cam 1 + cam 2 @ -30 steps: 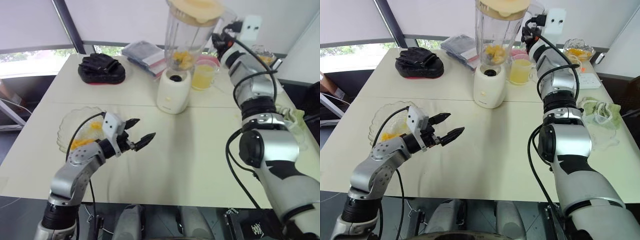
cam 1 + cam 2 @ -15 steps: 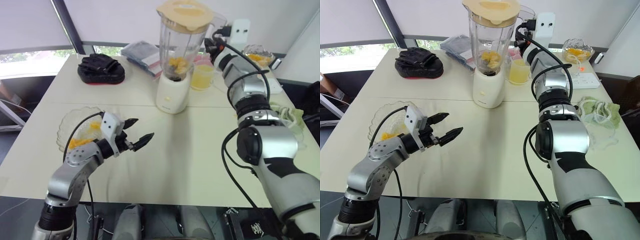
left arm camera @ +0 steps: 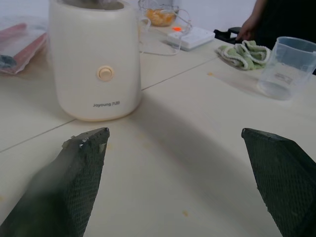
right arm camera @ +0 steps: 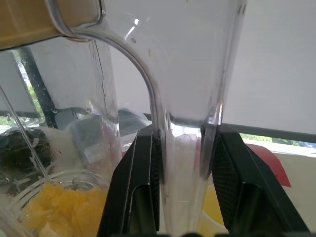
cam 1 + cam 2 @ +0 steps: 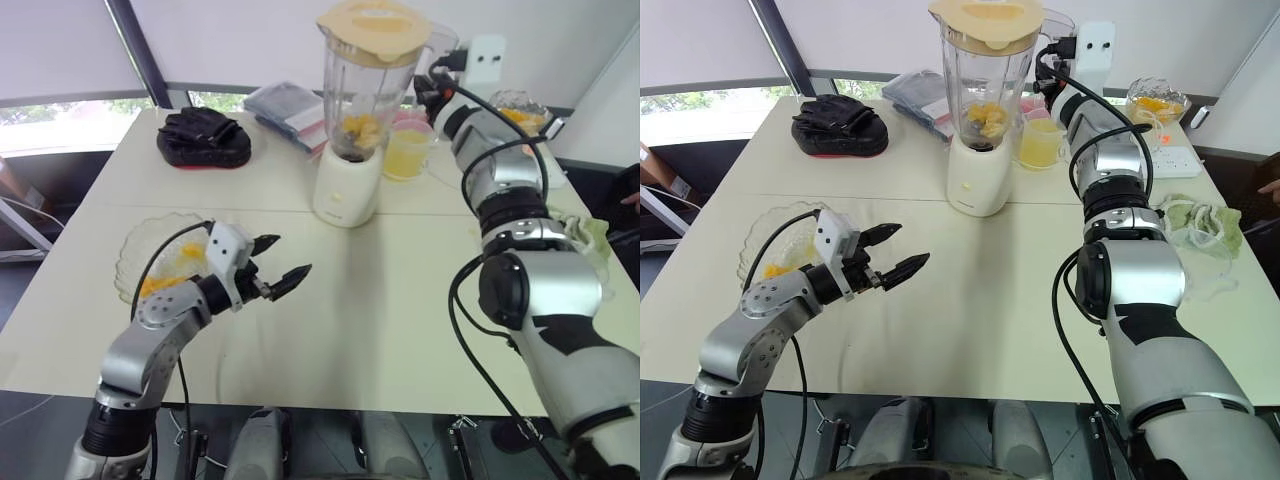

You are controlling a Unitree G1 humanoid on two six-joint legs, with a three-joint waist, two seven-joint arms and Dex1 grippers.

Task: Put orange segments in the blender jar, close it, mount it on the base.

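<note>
The clear blender jar with its orange lid stands on the white base at the table's far middle. Orange segments lie in its bottom. My right gripper reaches in from the jar's right side and is shut on the jar's clear handle. My left gripper hovers open and empty over the near left of the table, pointing toward the base. Just left of it sits a glass dish holding orange segments.
A black pouch and flat packets lie at the back left. A cup of yellow juice stands right of the base. A glass bowl, a power strip, a green cloth, a clear measuring cup and a person's hand are at the right.
The jar, held higher above the base a second ago, has come down onto it with my right gripper still on the handle. The left arm has hardly moved.
</note>
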